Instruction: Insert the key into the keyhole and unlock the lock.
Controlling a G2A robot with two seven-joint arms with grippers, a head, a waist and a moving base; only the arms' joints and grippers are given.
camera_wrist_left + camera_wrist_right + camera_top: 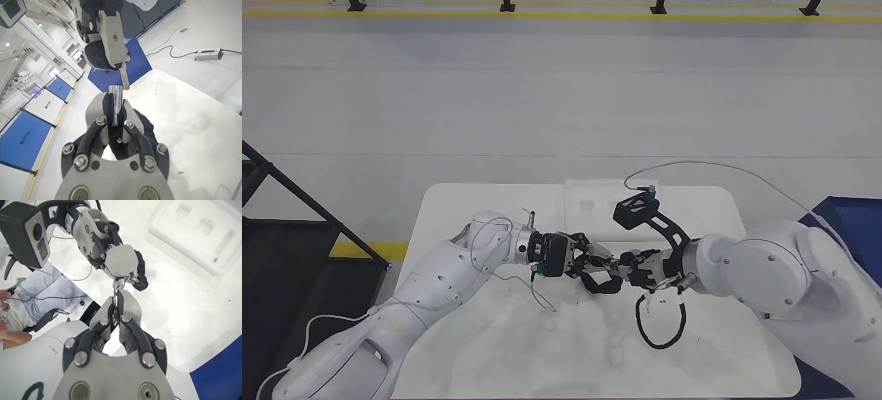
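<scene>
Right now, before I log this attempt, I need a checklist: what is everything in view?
lock: one, chrome with black cable, in left gripper
key: one, silver, in right gripper, tip beside lock's end, not inserted
foam tray: one, white, table's far side
table: one, white, beneath the grippers
left gripper: one, grey, shut on lock
right gripper: one, grey, shut on key

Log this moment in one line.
left gripper: shut on lock | right gripper: shut on key | key tip beside keyhole, not inserted
</scene>
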